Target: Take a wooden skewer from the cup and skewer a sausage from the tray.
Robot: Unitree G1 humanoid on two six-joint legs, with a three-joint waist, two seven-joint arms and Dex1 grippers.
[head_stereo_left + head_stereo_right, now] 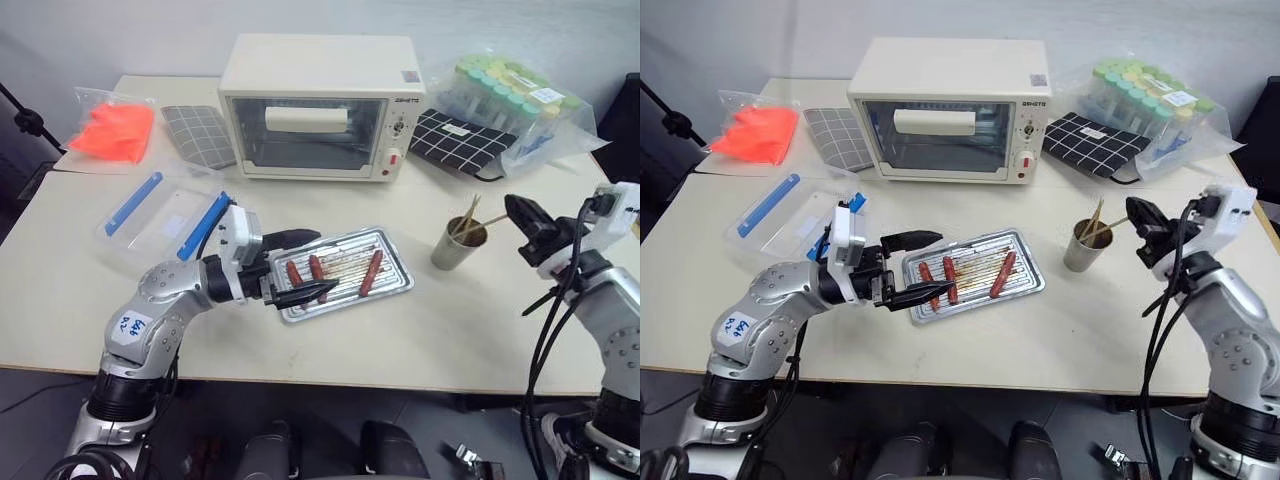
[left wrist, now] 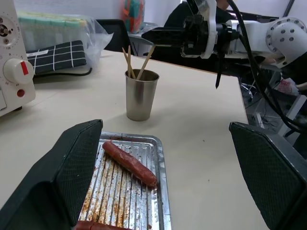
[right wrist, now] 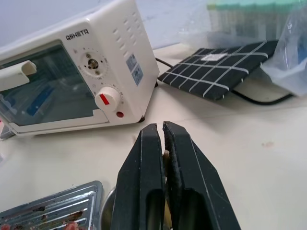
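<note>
The left gripper (image 1: 300,265) is hovering nearest the camera, its two fingers spread wide and holding nothing, straddling the far left corner of the tray (image 1: 392,245). Three sausages are lying on the ribbed floor; the brighter sausage (image 1: 371,272) is resting toward the right side, apart from the other two. Bare table (image 1: 440,330) is lying open in front of the tray and to its right. The cup (image 1: 458,246) is standing just right of the tray, with skewers (image 1: 469,216) sticking up from it. The right gripper (image 1: 524,218) is hanging beside and above the cup, fingers pressed together; something pale is showing between them in the right wrist view, too small to identify. Behind are standing a toaster oven (image 1: 315,105), a black mat (image 1: 460,140), bagged tubes (image 1: 505,95), and a clear box (image 1: 165,215).
</note>
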